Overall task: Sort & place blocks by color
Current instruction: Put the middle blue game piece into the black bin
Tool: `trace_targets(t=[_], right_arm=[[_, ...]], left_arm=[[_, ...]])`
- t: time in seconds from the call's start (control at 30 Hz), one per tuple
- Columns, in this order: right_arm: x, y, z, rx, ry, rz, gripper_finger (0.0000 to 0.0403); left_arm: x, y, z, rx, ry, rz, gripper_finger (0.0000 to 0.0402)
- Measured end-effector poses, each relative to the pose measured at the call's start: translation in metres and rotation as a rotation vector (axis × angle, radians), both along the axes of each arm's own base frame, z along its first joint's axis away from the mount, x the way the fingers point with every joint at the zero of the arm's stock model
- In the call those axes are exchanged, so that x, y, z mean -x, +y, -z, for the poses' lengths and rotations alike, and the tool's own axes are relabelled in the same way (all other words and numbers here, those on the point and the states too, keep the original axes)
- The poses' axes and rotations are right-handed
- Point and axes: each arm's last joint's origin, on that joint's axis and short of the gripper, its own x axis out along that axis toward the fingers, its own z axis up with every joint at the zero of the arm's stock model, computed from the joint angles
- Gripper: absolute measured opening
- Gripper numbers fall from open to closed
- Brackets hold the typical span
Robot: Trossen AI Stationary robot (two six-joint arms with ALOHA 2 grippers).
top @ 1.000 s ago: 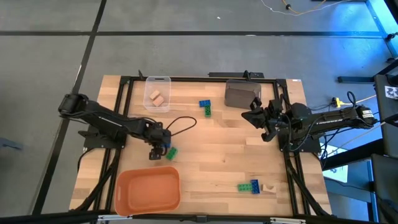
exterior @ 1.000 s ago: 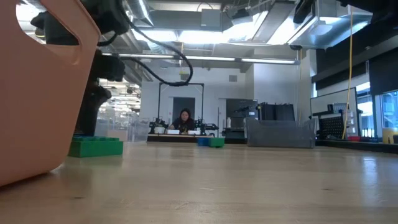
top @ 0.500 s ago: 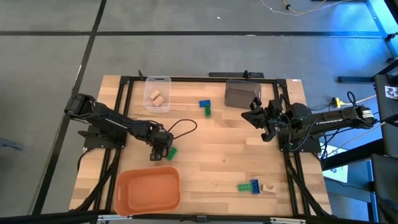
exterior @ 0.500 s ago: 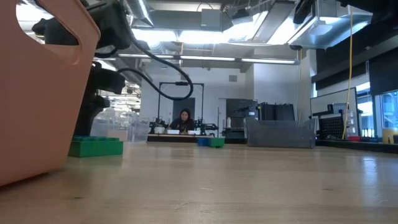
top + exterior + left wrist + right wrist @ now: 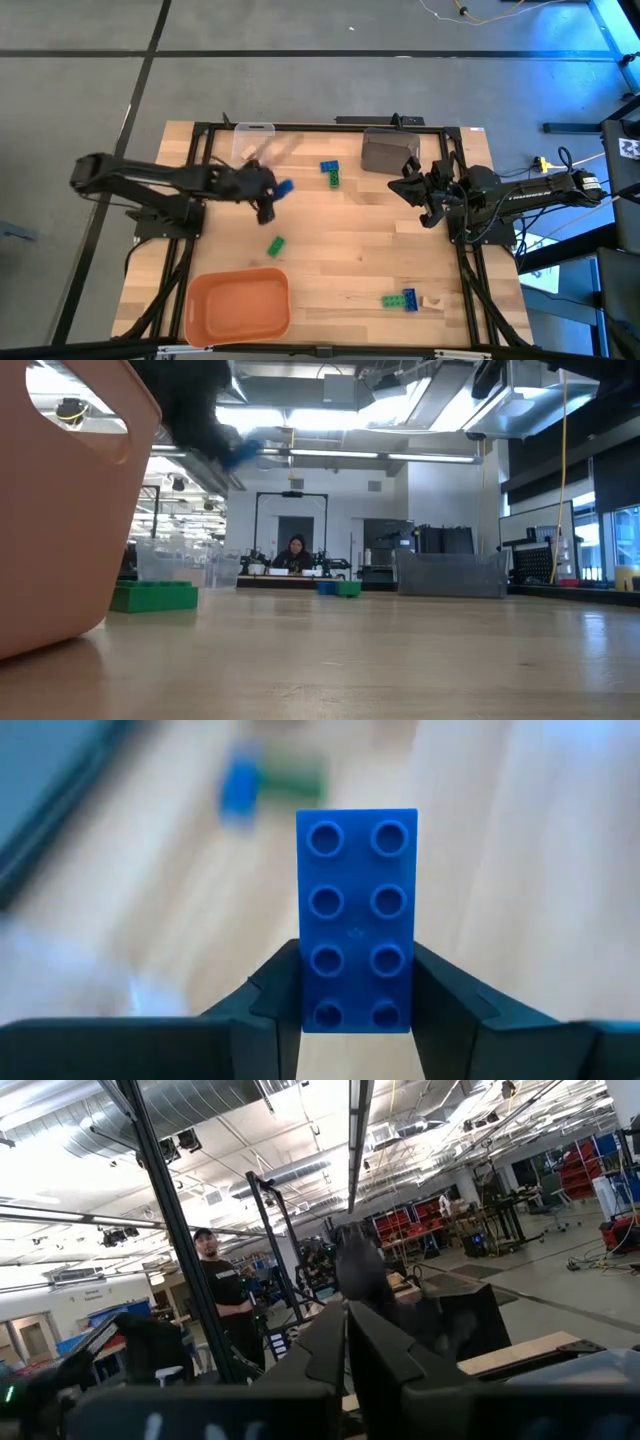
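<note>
1. Desk [image 5: 340,250]: pale wood, sitting in an open workshop; a person [image 5: 296,550] is sitting far behind.
2. Left hand [image 5: 270,192]: hanging above the desk, fingers clamping a blue block [image 5: 357,918]; a green block [image 5: 275,245] is lying just below it.
3. Right hand [image 5: 409,187]: waiting beside a grey bin [image 5: 388,152], fingers pressing together.

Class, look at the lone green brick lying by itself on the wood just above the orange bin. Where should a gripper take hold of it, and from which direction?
Grip the green brick across its narrow width, on its two long side faces, coming straight down from above. It lies flat and slightly diagonal with bare table all round, so the fingers should turn to match its angle. This is a judgement; the left gripper already holds a blue brick.
</note>
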Motion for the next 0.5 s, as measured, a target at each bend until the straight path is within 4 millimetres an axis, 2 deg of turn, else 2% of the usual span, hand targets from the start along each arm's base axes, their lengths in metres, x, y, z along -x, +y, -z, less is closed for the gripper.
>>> trace_targets(t=[0.1, 0.2, 0.3, 0.5], right_arm=[[0.0, 0.0, 0.0, -0.001, 0.0, 0.001, 0.0021], [0.0, 0.0, 0.0, -0.003, 0.001, 0.007, 0.0021], [0.0, 0.0, 0.0, -0.002, 0.001, 0.007, 0.0021], [0.0, 0.0, 0.001, -0.005, 0.005, 0.007, 0.0022]], left_arm=[[0.005, 0.005, -0.032, -0.005, -0.306, -0.023, 0.0127], [0.004, 0.004, -0.047, -0.005, -0.532, -0.02, 0.0127], [-0.002, -0.003, -0.047, 0.034, -0.622, 0.041, 0.0127], [-0.032, -0.016, -0.04, 0.075, -0.718, 0.122, 0.0127]])
